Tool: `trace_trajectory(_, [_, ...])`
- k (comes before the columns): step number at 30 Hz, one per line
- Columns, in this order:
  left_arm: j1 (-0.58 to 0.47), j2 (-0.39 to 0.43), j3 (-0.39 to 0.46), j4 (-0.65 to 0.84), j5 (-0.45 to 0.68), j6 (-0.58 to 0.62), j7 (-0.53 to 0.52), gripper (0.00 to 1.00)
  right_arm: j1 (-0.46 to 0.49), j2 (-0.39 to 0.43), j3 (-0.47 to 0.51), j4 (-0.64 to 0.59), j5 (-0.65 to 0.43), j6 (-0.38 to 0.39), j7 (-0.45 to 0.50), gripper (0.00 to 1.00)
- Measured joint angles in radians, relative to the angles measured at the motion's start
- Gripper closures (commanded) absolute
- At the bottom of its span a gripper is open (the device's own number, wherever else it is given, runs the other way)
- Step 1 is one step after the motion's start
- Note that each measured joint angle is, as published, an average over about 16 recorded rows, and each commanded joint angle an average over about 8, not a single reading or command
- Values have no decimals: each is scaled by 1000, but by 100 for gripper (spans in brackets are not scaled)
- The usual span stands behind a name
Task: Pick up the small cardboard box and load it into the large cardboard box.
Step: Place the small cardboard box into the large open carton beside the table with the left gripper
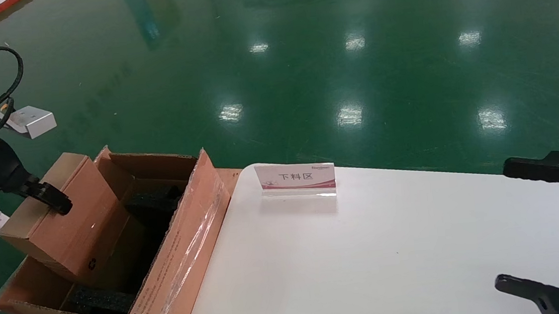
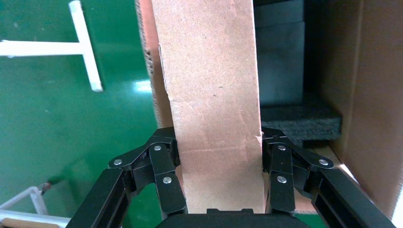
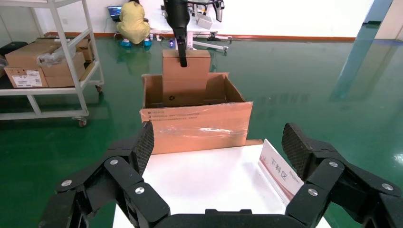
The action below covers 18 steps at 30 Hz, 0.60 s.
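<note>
We see the small cardboard box (image 1: pixel 59 214) held partly inside the large cardboard box (image 1: pixel 178 265), its lower end down among the walls and its upper end standing above the rim. It leans a little, and a small black recycling symbol (image 1: pixel 92 264) shows near its lower corner. The left claw (image 2: pixel 219 166) is clenched on the small carton's upper end, one finger pressed to each broad side; in the head view one black fingertip (image 1: pixel 55 197) lies against the carton's broad face.

Black foam (image 1: pixel 102 301) lines the inside of the large carton, at the near end and again deeper in, just beside the small carton. The large carton's right flap (image 1: pixel 187 249) stands upright, covered with glossy clear tape and bearing small print near its upper edge. This carton sits just off the left end of the white bench (image 1: pixel 392 258), its right flap touching the bench edge.

On the bench, near its far left corner, stands a small sign holder (image 1: pixel 296 179) with Chinese characters. The right claw (image 3: pixel 218 147) hovers released over the right side of the bench, its fingers spread wide, well apart from both cartons. Glossy green floor (image 1: pixel 302 65) lies beyond.
</note>
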Motion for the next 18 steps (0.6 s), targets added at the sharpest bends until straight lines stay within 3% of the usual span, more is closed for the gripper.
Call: trace_trajectory(18, [43,2,19,-20,48,-96,-39,100,0,0,-1,0,1,0,-1,0])
